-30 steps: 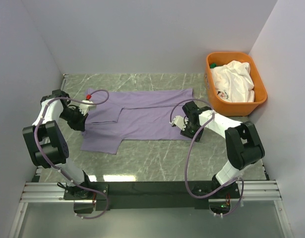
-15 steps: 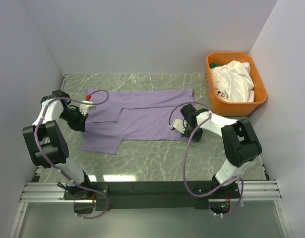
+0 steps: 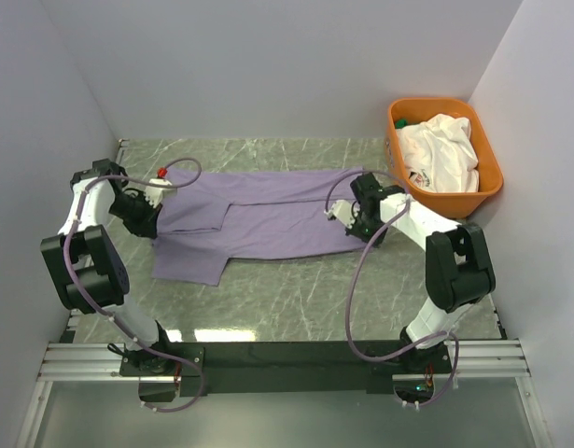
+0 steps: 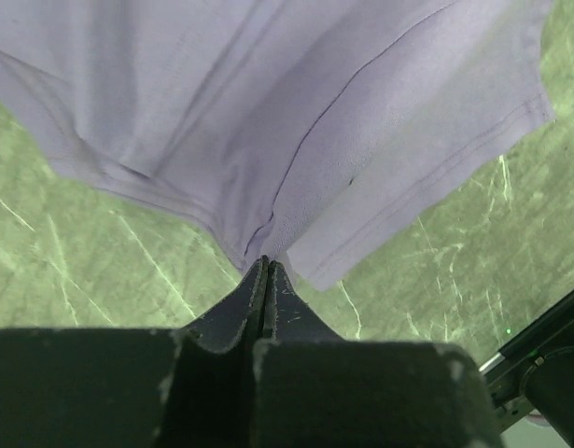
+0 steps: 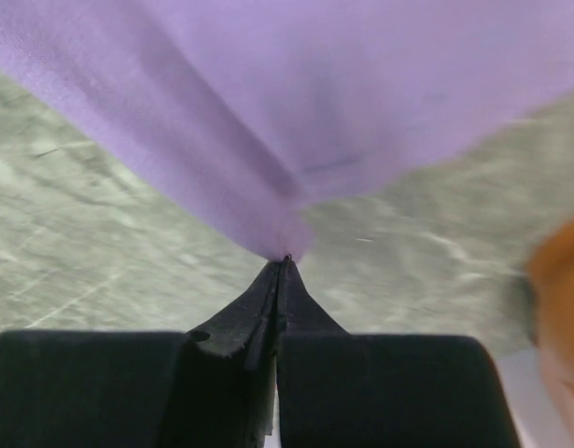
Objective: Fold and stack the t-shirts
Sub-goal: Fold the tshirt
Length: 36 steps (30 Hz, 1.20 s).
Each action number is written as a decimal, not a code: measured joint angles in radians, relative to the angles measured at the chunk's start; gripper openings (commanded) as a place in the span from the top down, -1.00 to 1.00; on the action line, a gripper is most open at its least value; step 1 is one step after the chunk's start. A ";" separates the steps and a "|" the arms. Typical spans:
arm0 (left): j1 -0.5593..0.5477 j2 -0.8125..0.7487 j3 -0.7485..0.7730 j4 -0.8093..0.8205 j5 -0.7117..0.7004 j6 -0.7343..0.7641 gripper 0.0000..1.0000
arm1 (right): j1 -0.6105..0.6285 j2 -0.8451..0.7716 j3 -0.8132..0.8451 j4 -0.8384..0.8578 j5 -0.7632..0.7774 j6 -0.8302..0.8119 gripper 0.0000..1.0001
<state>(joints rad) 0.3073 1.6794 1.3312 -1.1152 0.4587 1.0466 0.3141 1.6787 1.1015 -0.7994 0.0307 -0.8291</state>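
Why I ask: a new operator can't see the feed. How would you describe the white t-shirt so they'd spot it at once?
Look to the table's far right corner, where an orange tub stands. The white t-shirt lies crumpled inside it, unlike the lavender t-shirt, which is spread out on the table.

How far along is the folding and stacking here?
Done: little; the lavender t-shirt lies spread out, perhaps one fold in. In hand: left gripper and right gripper each pinch its edge. Left: its folds, the white t-shirt in the orange tub, stacking.
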 measured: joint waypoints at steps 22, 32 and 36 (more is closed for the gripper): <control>0.004 0.236 0.361 -0.080 0.070 -0.085 0.99 | -0.092 0.169 0.401 -0.138 -0.045 -0.011 1.00; 0.003 0.407 0.549 -0.075 0.096 -0.176 0.99 | -0.106 0.371 0.618 -0.156 -0.045 -0.013 1.00; -0.005 0.434 0.550 -0.055 0.093 -0.204 0.99 | -0.107 0.428 0.672 -0.160 -0.031 -0.013 1.00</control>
<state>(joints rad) 0.3023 2.1136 1.8816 -1.1706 0.5514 0.8421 0.2070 2.1071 1.7733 -0.9592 0.0002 -0.8425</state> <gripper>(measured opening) 0.013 0.005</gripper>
